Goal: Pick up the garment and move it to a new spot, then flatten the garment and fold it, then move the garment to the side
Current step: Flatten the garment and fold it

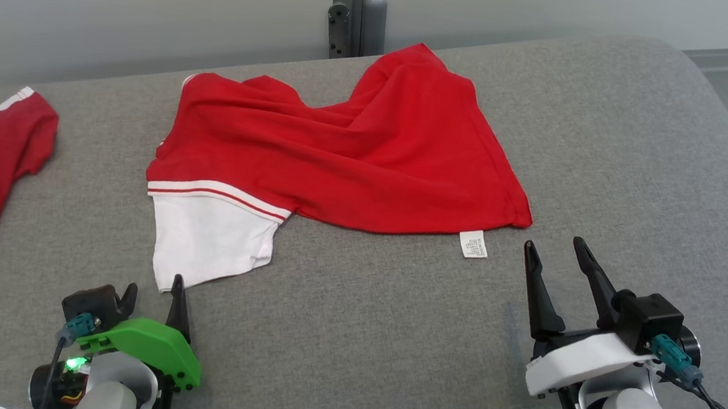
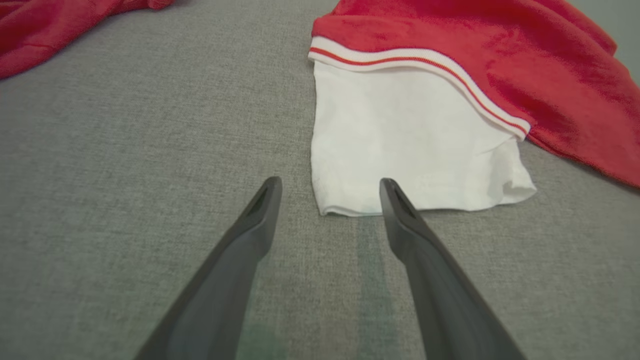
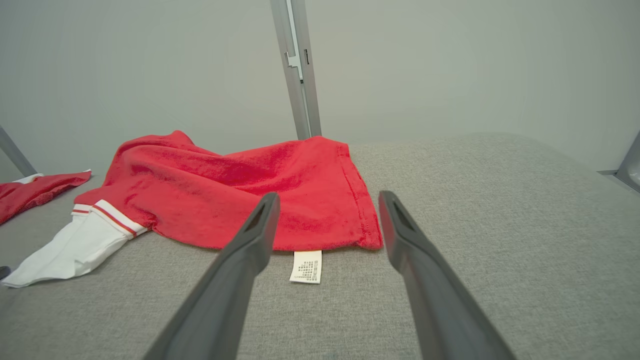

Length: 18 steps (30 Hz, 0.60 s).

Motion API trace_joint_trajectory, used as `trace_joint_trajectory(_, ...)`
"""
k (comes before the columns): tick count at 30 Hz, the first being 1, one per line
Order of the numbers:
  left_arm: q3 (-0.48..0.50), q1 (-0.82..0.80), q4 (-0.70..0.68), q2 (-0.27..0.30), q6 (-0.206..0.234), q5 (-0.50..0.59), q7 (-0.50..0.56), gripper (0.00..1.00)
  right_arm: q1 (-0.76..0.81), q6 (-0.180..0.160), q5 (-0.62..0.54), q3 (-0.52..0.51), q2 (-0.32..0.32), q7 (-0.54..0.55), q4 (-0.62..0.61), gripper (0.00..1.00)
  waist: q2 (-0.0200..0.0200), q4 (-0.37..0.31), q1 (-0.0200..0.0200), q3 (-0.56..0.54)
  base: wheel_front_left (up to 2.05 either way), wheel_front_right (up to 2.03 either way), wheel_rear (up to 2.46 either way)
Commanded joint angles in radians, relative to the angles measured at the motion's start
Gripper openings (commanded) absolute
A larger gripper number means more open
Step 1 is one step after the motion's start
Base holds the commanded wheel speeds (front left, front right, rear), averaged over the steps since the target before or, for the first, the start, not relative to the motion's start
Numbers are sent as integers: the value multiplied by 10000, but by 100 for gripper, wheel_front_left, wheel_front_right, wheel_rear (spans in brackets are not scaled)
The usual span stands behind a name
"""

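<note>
Fingers [image 2: 260,215] of the left gripper [image 1: 155,288] and the right gripper [image 1: 555,246] are standing wide apart and empty before the red garment [image 1: 355,157], which is lying rumpled on the grey cushion [image 1: 606,153], looking light, limp and easiest pinched at its white sleeve [image 2: 400,145] and labelled hem corner [image 3: 367,240].

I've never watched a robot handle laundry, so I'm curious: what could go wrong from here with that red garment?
The open left claw is at the hem of the white sleeve; it may pinch only that flap, so the red garment drags and bunches. The open right claw is near the care label and might catch just the label.
</note>
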Motion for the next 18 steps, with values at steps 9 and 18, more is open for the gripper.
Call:
trace_joint_trajectory(9, 50, -804, 1309, 182, 170, -112, -52, 28, -288, -3, 8, -161, -28, -30, -24, 100, 0, -586, 0, 681, 0, 0, 0)
trace_joint_trajectory(18, -276, -1123, 1111, 72, -142, -192, -589, 0, -786, -3, -630, -728, -31, -30, 1354, 100, 0, -91, 0, 752, 0, 0, 0)
